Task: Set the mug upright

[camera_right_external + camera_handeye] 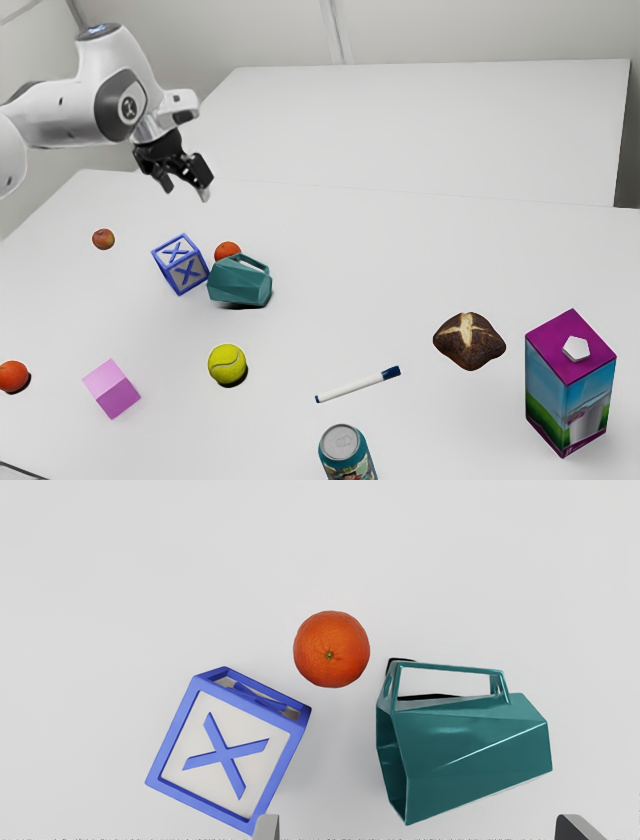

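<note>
White tabletop (450, 260) in the exterior view: the gripper (187, 190) hovers at the exterior view's far left — nearer, a teal mug (238, 284) lies on its side beside a blue-and-white block (182, 268). Wrist view: gripper spread wide — the mug's mouth faces the block, an orange (331, 649) near both.

Lies on its side on the white tabletop (400, 250), a glossy teal faceted mug (470, 750) with open mouth toward the blue-framed block (225, 754) and angular handle on the side nearer the orange (331, 640).
</note>
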